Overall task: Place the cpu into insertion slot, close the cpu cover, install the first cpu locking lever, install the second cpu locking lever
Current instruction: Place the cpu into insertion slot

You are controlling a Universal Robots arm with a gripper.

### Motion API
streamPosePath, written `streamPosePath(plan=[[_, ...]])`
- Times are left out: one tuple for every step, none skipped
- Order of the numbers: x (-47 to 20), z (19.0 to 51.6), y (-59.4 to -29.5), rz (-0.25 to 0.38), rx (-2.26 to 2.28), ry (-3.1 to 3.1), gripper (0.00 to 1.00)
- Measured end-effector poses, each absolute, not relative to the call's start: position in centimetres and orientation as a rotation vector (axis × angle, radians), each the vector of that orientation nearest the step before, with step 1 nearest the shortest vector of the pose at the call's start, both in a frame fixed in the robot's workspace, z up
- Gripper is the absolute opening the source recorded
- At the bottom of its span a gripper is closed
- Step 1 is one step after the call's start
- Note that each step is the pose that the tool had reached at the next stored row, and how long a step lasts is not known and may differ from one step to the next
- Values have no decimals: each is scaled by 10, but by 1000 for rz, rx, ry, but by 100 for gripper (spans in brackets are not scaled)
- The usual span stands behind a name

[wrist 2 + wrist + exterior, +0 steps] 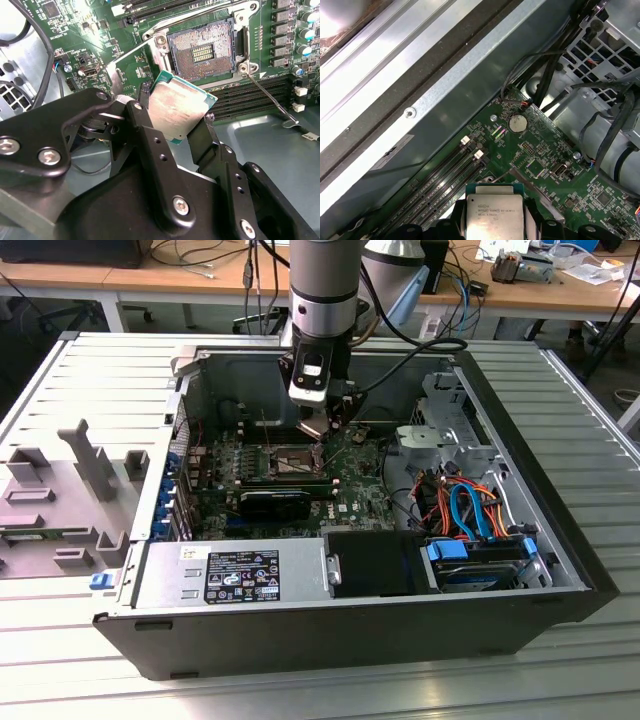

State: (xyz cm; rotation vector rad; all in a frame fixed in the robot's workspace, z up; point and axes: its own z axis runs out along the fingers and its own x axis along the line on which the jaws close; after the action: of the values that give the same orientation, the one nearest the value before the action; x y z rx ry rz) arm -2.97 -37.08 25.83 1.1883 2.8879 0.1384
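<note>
My gripper (175, 119) is shut on the cpu (176, 107), a flat silver-topped chip with a green edge, held by two opposite sides between black fingers (145, 125). It hangs tilted, just short of the insertion slot (202, 49), which lies bare with its contact field showing. The cpu cover (116, 75) is swung up and open at the slot's side. A thin wire lever (270, 97) sticks out loose from one corner of the slot. In the exterior view my gripper (322, 435) hovers inside the computer case, just over the insertion slot (288, 462). The first wrist view shows the cpu (494, 216) from above.
The open computer case (520, 440) lies on a slatted metal table. Long black memory slots (250, 95) run beside the socket. A power supply (235, 575), drive cage (450, 425) and orange and blue cables (465, 505) crowd the case. Grey fixtures (70, 490) stand at the exterior view's left.
</note>
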Motion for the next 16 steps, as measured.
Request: streamPosePath(plan=[[-30, 258, -371, 138, 1190, 2887, 55], [-30, 258, -371, 138, 1191, 2887, 55], [-30, 258, -371, 138, 1192, 2886, 55], [-30, 258, -371, 138, 1195, 2885, 55], [-30, 258, -371, 138, 1197, 2884, 55], [-30, 258, -371, 138, 1200, 2883, 55], [-30, 258, -371, 138, 1203, 2881, 55], [-30, 258, -371, 138, 1206, 2880, 55], [-30, 258, -371, 138, 1209, 2878, 55], [-30, 258, -371, 138, 1212, 2877, 55], [-30, 258, -371, 138, 1216, 2875, 55], [-30, 258, -371, 138, 1218, 2875, 55], [-30, 258, -371, 138, 1219, 2874, 55], [-31, 258, -371, 138, 1221, 2873, 55], [-32, 258, -371, 138, 1221, 2873, 55], [-34, 258, -371, 139, 1222, 2872, 55]])
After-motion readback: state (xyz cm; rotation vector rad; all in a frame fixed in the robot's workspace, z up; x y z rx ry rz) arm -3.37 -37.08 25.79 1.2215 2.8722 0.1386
